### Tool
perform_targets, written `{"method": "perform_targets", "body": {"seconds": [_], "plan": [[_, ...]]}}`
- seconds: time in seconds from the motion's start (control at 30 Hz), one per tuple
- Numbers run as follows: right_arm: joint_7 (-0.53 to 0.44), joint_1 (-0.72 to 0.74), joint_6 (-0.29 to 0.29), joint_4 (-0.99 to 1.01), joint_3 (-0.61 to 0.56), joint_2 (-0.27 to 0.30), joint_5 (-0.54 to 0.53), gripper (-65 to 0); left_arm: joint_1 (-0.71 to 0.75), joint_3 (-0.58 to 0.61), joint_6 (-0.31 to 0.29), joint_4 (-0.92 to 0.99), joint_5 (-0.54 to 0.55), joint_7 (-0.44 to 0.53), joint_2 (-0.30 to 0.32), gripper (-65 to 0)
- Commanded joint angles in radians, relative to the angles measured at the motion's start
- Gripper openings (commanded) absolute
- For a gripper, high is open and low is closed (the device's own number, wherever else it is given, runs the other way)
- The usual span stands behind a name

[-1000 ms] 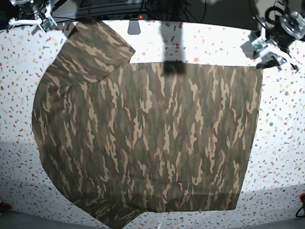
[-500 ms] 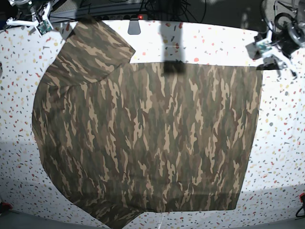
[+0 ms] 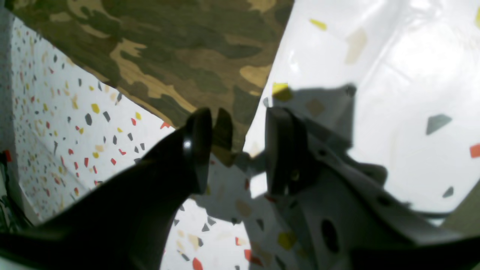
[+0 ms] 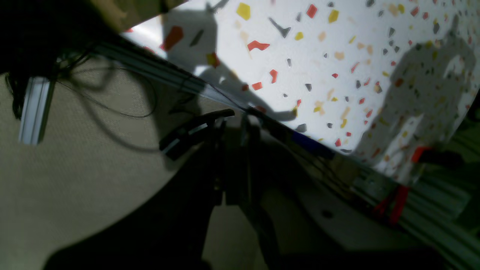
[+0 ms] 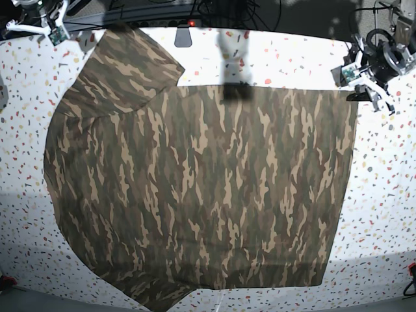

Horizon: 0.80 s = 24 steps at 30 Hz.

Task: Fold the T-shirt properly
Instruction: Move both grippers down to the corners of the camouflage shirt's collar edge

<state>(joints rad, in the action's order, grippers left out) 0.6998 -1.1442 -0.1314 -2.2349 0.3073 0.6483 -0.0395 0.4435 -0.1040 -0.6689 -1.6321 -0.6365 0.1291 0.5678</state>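
T-shirt (image 5: 201, 188) flat, no legible print; left end effector (image 3: 232, 150) parted, empty; right (image 4: 232, 123) seemingly closed.

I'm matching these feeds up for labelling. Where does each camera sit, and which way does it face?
Base: overhead, looking down on the T-shirt spread on the speckled table; both arms at the top corners.
Left wrist: behind the open left claw, facing the shirt's corner.
Right wrist: behind the shut right claw, facing the table edge.
Shared: base and left wrist both show the T-shirt.
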Motion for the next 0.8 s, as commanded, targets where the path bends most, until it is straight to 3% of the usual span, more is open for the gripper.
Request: {"method": "perform_targets", "body": {"seconds": [0.0,0.5,0.57,0.7,0.77], "plan": [[-0.019,-0.008,0.019,-0.016,0.007,0.009,0.003,-60.6,-0.001,-0.005,0.002,-0.001,-0.004,0.004,0.014,-41.7],[-0.023,-0.009,0.028,-0.017,0.007,0.008,0.003,-60.6,-0.113,-0.003,0.002,0.128,-0.019,0.0,0.014,-42.3],[-0.023,-0.008,0.028,-0.017,0.007,0.009,0.004,-60.6,-0.111,-0.003,0.002,0.128,-0.018,0.001,0.014,-46.1],[-0.027,-0.008,0.027,-0.017,0.007,0.009,0.025,-60.6,-0.111,-0.003,0.002,0.128,-0.018,0.007,0.014,-64.4],[-0.027,-0.008,0.027,-0.017,0.007,0.009,0.041,-60.5,-0.11,-0.003,0.002,0.128,-0.018,0.003,0.009,-65.0]]}}
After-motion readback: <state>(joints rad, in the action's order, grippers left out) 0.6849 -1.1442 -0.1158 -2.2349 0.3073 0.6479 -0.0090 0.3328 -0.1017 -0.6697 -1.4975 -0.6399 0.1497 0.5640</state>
